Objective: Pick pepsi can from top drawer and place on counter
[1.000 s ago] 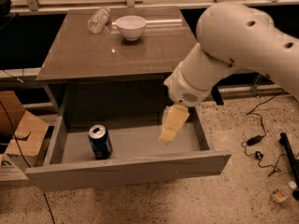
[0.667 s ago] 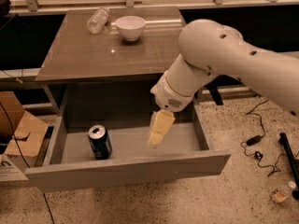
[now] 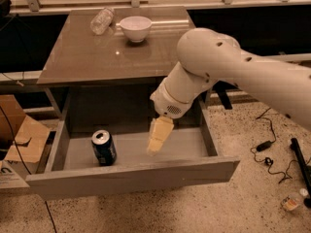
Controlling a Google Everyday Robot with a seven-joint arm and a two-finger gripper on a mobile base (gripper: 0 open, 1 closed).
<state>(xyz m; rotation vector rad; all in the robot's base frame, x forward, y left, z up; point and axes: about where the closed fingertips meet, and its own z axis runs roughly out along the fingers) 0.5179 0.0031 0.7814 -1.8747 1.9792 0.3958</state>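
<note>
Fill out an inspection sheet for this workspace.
Surface: glossy counter above the pulled-out top drawer.
Job's things: pepsi can upright on the drawer floor, left side.
Clutter: white bowl and clear plastic bottle, lying down, at the counter's back.
Grippers: hand hangs inside the drawer, right of the can, apart from it.
Cables: black cable on the floor, right.
Surroundings: speckled floor; cardboard box left.

Hand (image 3: 154,148) slid left toward the pepsi can (image 3: 104,148).
</note>
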